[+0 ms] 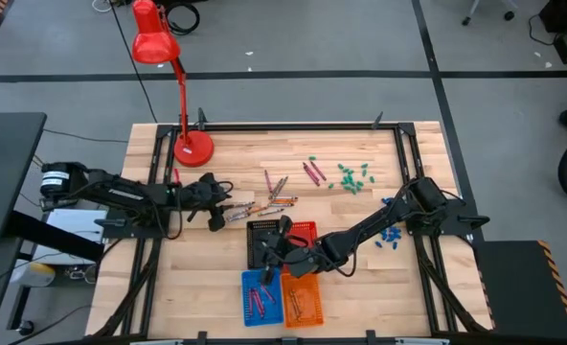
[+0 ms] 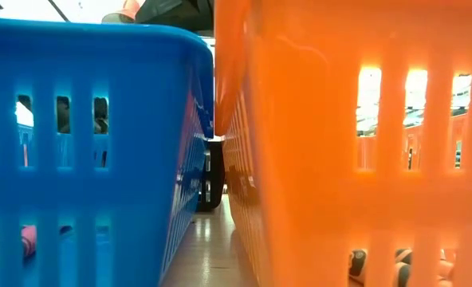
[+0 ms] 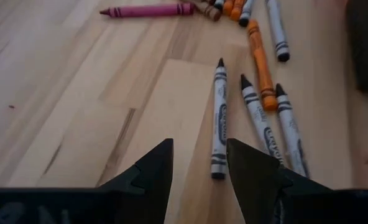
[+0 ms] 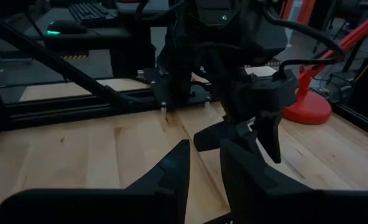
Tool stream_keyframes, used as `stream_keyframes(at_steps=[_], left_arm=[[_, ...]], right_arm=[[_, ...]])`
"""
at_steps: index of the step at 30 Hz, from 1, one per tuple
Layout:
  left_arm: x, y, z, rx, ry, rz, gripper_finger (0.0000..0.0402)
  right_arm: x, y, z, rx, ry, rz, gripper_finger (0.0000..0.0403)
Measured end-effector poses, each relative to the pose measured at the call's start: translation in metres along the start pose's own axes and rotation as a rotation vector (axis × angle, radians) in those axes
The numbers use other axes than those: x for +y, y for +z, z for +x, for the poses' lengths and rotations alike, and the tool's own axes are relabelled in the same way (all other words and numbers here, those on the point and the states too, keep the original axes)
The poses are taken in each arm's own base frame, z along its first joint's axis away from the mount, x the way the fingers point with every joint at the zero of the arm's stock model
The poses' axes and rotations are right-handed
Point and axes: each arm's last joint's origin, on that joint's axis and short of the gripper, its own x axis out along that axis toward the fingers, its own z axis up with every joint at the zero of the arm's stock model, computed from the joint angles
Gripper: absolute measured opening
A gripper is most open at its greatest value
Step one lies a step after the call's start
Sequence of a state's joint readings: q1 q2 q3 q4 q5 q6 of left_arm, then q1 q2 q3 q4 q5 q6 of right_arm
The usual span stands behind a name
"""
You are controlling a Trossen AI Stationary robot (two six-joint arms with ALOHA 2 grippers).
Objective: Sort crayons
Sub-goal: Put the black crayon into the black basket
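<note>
Worktop (image 1: 360, 278): wood, red lamp (image 1: 159, 43) at the far left corner. Four baskets near the front edge: black (image 1: 260, 241) and red (image 1: 306, 230) behind, blue (image 1: 258, 297) and orange (image 1: 303, 300) in front, the front two holding some crayons. Green bits (image 1: 352, 176) and blue bits (image 1: 390, 233) lie on the right side. Loose crayons (image 1: 269, 203) cluster mid-worktop: grey, orange, maroon, paper-wrapped. Left claw (image 3: 199, 168) sits low just beside the grey ones, fingers apart, empty. Right claw (image 4: 204, 168) hangs over the baskets, fingers slightly apart, holding nothing.
</note>
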State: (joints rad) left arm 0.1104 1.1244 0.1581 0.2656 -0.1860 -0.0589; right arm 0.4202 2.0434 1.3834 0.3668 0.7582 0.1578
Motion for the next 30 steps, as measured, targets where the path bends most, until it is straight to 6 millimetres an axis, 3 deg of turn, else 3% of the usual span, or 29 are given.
stream_keyframes(at_steps=[14, 19, 30], left_arm=[[-0.003, -0.008, 0.013, 0.058, -0.021, -0.006, 0.0162], [-0.003, -0.009, 0.014, 0.072, -0.020, -0.016, 0.0160], [-0.003, -0.010, 0.014, 0.086, -0.028, -0.021, 0.0081]], right_arm=[[0.003, -0.001, -0.002, 0.001, 0.006, -0.041, 0.0093], [0.009, 0.001, -0.011, -0.030, -0.079, -0.107, 0.0094], [0.015, 0.004, -0.021, -0.066, -0.184, -0.172, 0.0093]])
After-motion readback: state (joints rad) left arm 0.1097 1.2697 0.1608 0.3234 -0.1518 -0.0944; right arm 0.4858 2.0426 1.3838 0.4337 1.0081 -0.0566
